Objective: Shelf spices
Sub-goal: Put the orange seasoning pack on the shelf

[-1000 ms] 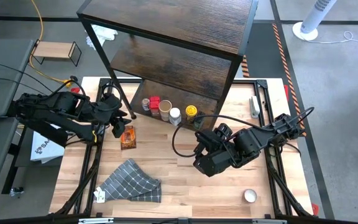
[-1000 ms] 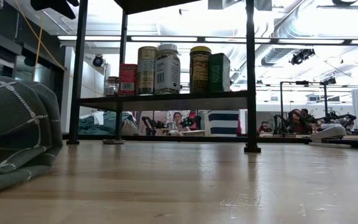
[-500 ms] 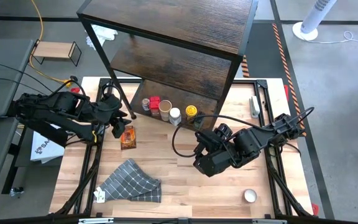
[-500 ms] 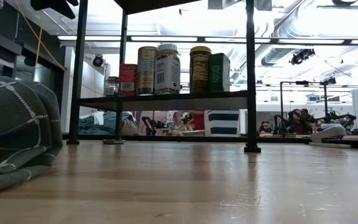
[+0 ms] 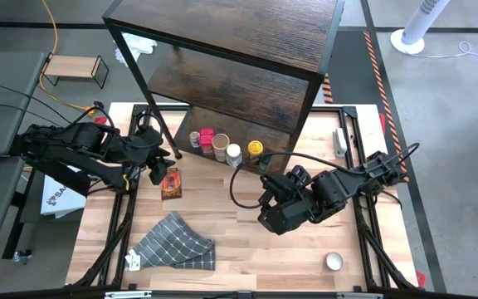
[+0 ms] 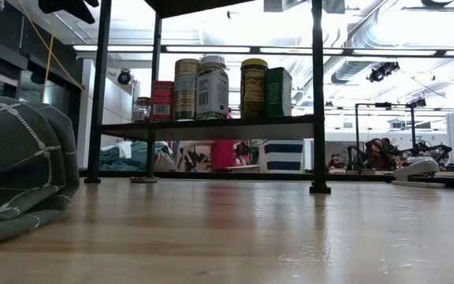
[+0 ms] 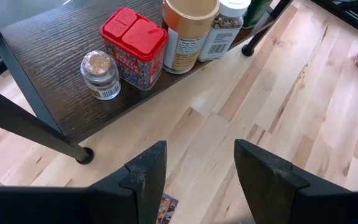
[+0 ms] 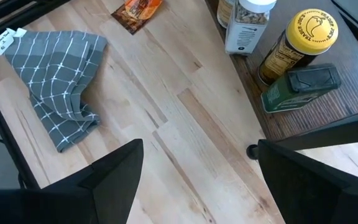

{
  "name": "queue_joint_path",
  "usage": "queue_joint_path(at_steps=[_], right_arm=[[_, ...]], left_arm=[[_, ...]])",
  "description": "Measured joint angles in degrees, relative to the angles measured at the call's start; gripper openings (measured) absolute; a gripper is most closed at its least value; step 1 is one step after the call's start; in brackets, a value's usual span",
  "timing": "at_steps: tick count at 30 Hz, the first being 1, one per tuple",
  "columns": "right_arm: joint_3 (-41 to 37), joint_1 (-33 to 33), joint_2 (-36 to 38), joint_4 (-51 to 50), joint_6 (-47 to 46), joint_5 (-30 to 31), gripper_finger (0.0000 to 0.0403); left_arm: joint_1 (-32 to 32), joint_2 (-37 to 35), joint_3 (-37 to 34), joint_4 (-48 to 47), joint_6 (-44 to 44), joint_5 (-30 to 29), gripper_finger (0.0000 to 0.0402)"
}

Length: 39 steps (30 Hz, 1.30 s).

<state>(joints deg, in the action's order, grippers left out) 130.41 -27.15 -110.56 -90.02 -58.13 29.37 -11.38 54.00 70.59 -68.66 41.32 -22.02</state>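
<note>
Bright, even overhead lighting; glaring ceiling strips in the low view, foreground cloth (image 6: 18,170) blurred.

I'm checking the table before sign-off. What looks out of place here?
An orange packet lies flat on the table, off the shelf, while the spices stand on its lowest board. A grey checked cloth lies crumpled nearby.

Grey checked cloth (image 5: 175,242), orange packet (image 5: 170,183), small light-wood stand (image 5: 75,68).
</note>
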Motion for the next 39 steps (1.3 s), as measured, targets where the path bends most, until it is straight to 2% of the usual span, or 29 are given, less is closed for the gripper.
queue_joint_path(at_steps=[39], right_arm=[[0.0,0.7,0.0,0.0,-3.4,-2.3,0.0309]], left_arm=[[0.0,0.8,0.0,0.0,-1.3,6.6,0.0184]])
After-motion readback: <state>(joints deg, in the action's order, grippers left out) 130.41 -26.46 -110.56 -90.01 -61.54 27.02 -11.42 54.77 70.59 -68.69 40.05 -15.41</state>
